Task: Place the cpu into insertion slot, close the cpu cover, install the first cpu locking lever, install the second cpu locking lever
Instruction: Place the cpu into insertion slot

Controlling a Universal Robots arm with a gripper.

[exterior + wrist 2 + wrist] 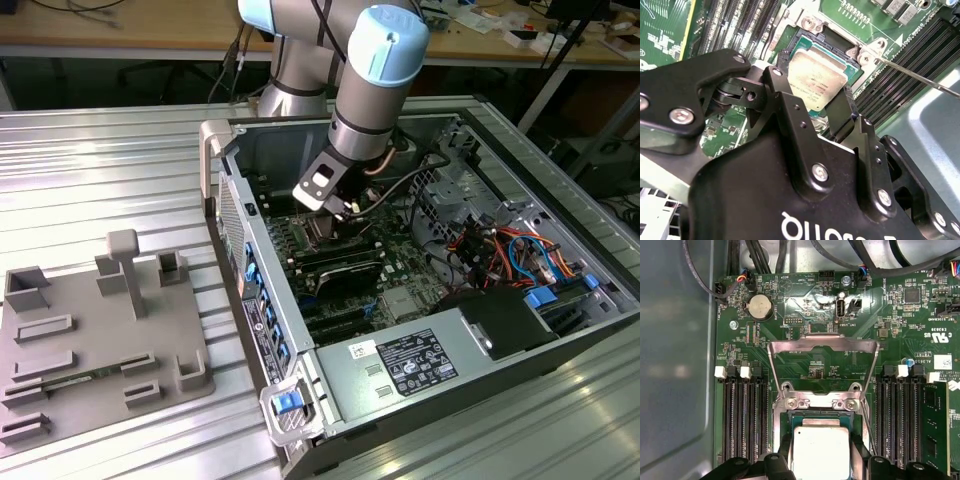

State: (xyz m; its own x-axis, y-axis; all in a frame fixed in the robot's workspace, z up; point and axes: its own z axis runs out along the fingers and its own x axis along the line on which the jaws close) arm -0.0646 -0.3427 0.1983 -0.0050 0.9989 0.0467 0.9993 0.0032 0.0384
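Inside the open computer case [420, 370], which fills the centre and right of the exterior view, the arm [375, 90] reaches down from the upper middle of the frame and sets the gripper [338, 205] just above the motherboard [805, 300]. Both wrist views show the cpu [817, 75] [821, 447] silver top up, lying level over the socket between the banks of memory slots [742, 415]. The jaws are narrow, drawn in to the chip's width, and one black finger [782, 95] lies against each of two opposite edges. Whether the chip is fully seated in the socket cannot be told. The cpu cover [822, 344] is swung open on its hinge at the socket's far edge, and green board shows through its centre window. A thin metal lever rod [920, 80] slants free beside the socket in the second wrist view. A round coin battery [760, 306] sits on the board beyond the cover. On the exterior view's left, a grey fixture tray [90, 340] rests on the ribbed metal table [100, 150], well apart from the case.
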